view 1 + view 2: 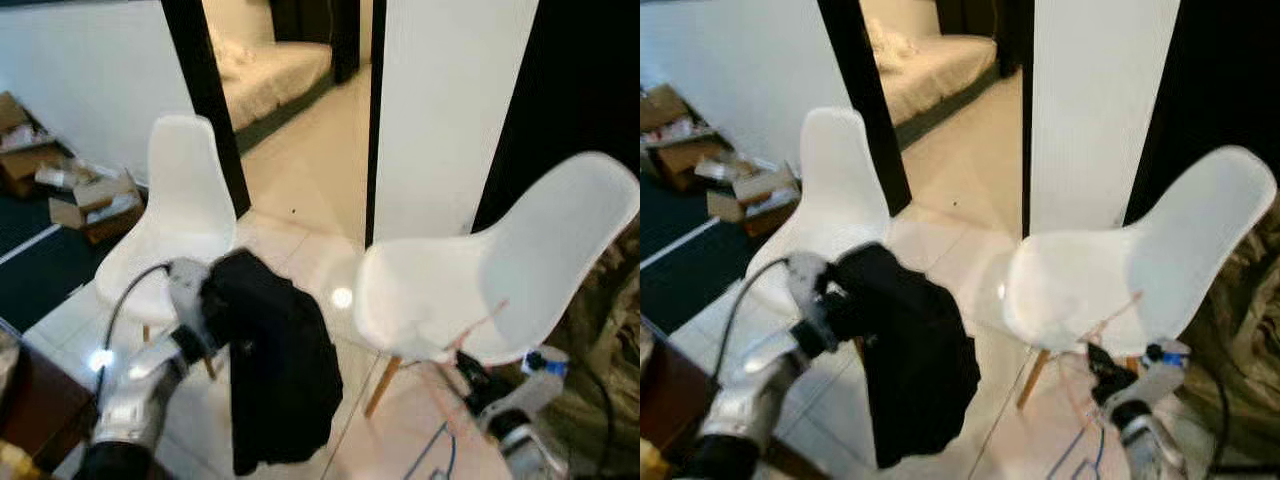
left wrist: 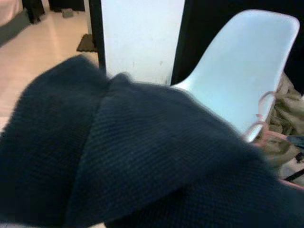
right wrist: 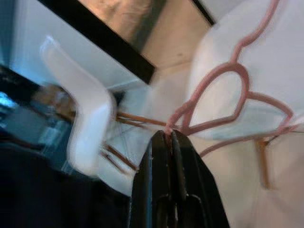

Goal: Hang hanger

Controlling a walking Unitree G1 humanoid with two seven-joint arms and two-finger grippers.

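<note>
A thin pink wire hanger (image 3: 240, 92) is pinched by its shoulder in my right gripper (image 3: 167, 137), which is shut on it. In the left eye view that gripper (image 1: 468, 368) sits low at the right, and the hanger (image 1: 478, 327) rises in front of the right white chair (image 1: 480, 280). My left gripper (image 1: 205, 300) is raised at centre left. A black knitted garment (image 1: 280, 370) drapes over it, hangs down toward the floor and hides its fingers. The same cloth (image 2: 142, 156) lies close before the left wrist camera.
A second white chair (image 1: 185, 200) stands at the left, behind my left arm. Beyond a white wall panel (image 1: 440, 110) a doorway opens onto a bed (image 1: 270, 75). Cardboard boxes (image 1: 95, 205) lie at far left, olive fabric (image 1: 610, 320) at far right.
</note>
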